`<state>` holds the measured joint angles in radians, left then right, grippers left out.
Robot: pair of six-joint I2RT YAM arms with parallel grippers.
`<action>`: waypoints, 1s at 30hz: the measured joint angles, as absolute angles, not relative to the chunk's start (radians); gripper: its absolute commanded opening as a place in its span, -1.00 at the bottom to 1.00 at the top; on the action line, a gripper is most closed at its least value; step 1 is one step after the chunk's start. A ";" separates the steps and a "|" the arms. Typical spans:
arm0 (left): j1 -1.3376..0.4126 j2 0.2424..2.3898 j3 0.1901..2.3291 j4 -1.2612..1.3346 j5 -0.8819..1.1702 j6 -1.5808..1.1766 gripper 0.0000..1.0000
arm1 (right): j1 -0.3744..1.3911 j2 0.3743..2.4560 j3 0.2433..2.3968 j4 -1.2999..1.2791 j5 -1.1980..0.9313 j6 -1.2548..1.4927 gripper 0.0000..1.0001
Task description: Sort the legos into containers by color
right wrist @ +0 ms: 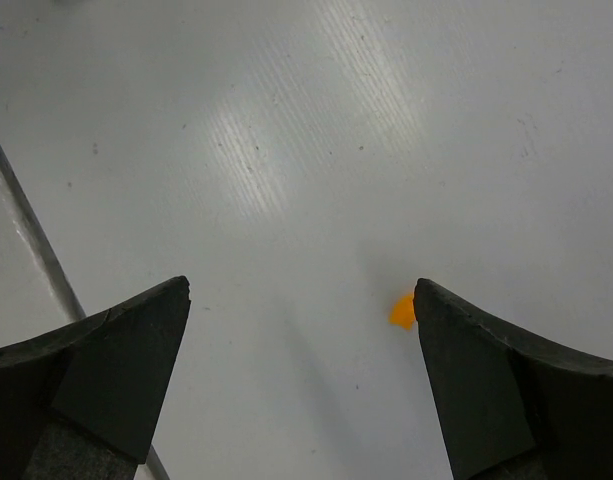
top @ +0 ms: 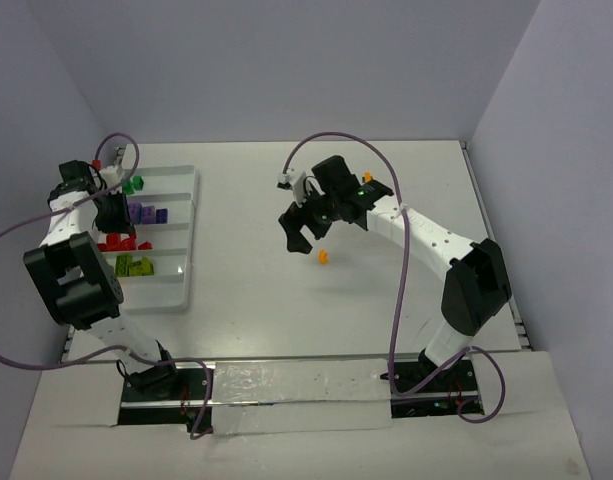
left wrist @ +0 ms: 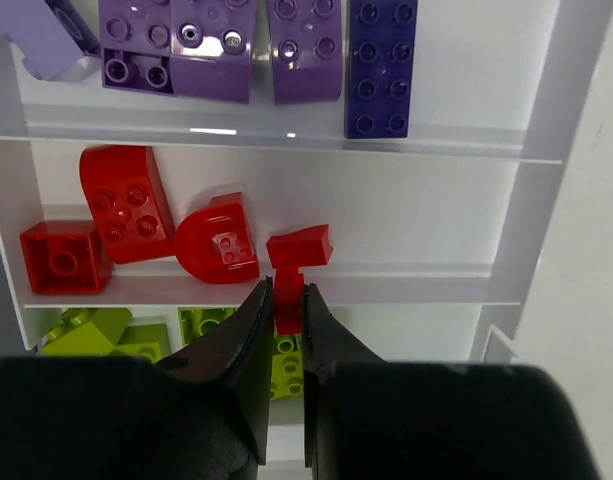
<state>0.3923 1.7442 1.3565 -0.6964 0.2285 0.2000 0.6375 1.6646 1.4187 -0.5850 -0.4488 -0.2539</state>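
White translucent ridged plastic tray (top: 178,205), left of frame: bricks rowed by colour.
Left gripper (left wrist: 285,303): clenched on small red block-shaped brick (left wrist: 299,247) straddling the red row's lower ridge; best nudged up-frame before release.
Right gripper (right wrist: 301,330): fingers spread, empty.
Small orange brick (right wrist: 402,311): right of centre.

1. Tray (left wrist: 546,150), red compartment: red bricks (left wrist: 126,205) crowd one end; the other end is bare floor.
2. Ridges (left wrist: 406,285) wall its long sides; the left gripper (left wrist: 286,312), pinching a small red brick (left wrist: 288,292), sits over one.
3. Orange brick (right wrist: 400,311) lies alone on the table (right wrist: 286,150), between the spread right gripper (right wrist: 301,290) fingers, close to one.
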 measured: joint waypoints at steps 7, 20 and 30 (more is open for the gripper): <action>0.389 1.806 1.359 -0.693 0.221 0.213 -0.81 | 0.586 1.665 1.414 -0.585 -0.451 -0.245 1.00; 0.370 1.876 1.406 -0.689 0.205 0.232 -0.01 | 0.522 1.614 1.338 -0.555 -0.453 -0.219 1.00; 0.015 1.712 1.412 -0.647 0.267 0.233 0.08 | 0.325 1.485 1.221 -0.490 -0.470 -0.125 1.00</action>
